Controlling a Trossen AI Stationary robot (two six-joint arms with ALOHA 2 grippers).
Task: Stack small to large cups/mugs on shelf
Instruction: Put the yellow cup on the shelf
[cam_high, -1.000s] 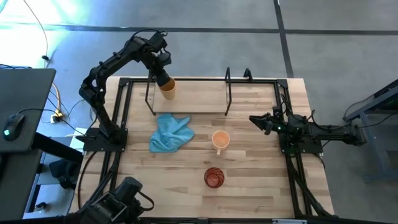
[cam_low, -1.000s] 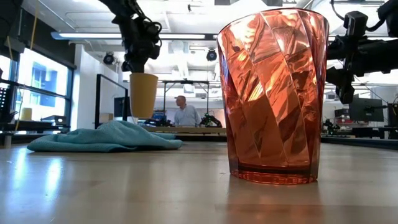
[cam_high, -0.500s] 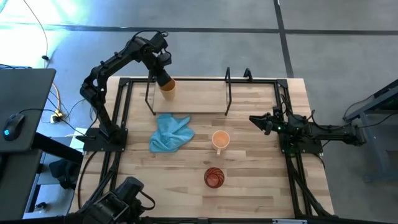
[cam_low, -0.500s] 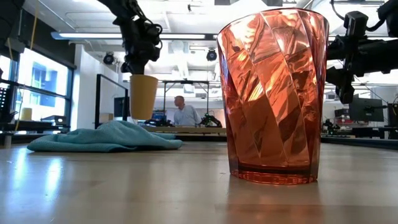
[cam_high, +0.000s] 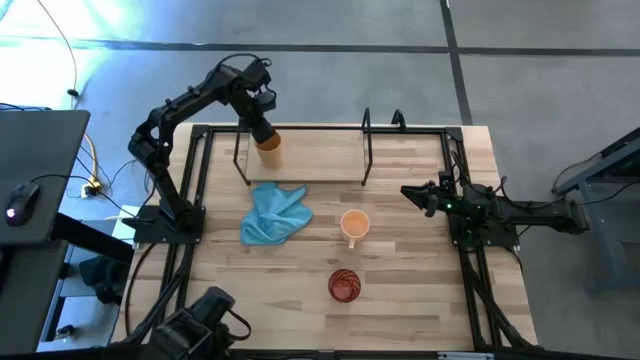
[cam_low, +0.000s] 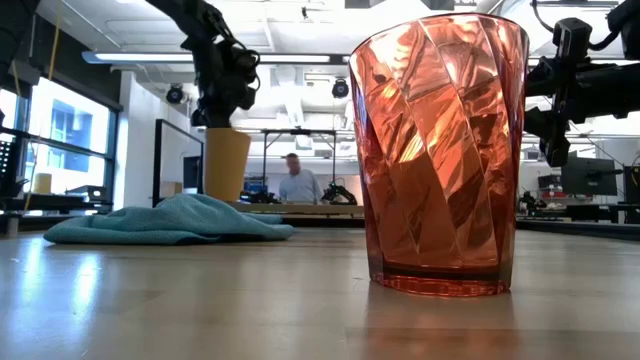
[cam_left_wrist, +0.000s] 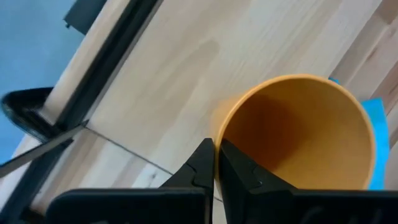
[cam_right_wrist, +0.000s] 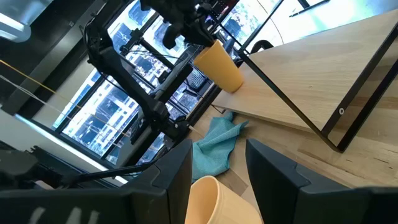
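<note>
My left gripper is over the table's far left part, shut on the mustard-yellow cup, at the left end of the black wire shelf. The low view shows that cup under the gripper, behind the cloth. The light orange mug stands on its base mid-table. Nearer the near edge stands the red ribbed cup, which looms large in the low view. My right gripper waits open at the right, pointing toward the mug and touching nothing. My left gripper pinches the mustard-yellow cup's rim, one finger inside the cup and one outside. The fingers come from above, slanting down. The cup hangs roughly upright below them; I cannot tell whether it rests on anything.
A crumpled light blue cloth lies left of centre, just on the near side of the shelf. Black arm-mount frames run along the table's left and right sides. A person stands in the room far behind the table.
My left gripper has come down a little with the mustard-yellow cup, drifting slightly toward the table's left edge; the cup hangs lower against the shelf than a second ago. The gripper has stayed shut on it.
</note>
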